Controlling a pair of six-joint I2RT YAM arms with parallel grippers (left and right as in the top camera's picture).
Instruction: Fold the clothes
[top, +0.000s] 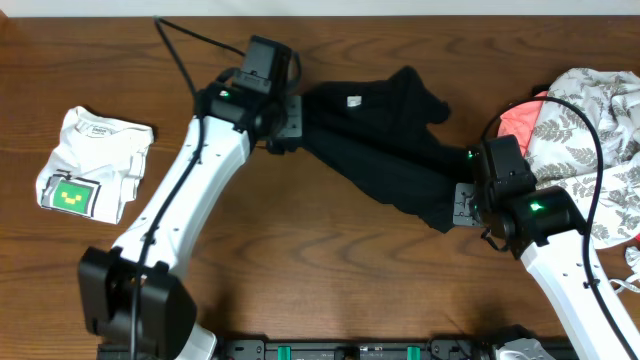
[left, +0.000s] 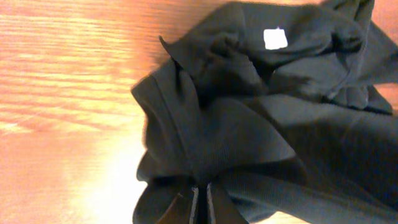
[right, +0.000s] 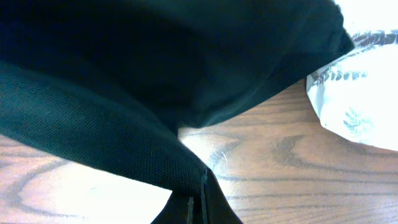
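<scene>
You hold the black garment (top: 385, 130) between both grippers, in the far half of the table (top: 330, 270).
Your left gripper (top: 288, 122) is closed on one bunched end of it, near the far edge. Your right gripper (top: 462, 207) is closed on the other end, closer to the right edge. The cloth runs slanted between them, with a small white tag (left: 275, 38) facing up. A folded white shirt (top: 95, 165) lies by the left edge. A leaf-print cloth (top: 600, 130) and a coral cloth (top: 518, 122) are heaped at the right edge, just beside your right arm. Open wood shows between the two arms, toward the near edge.
</scene>
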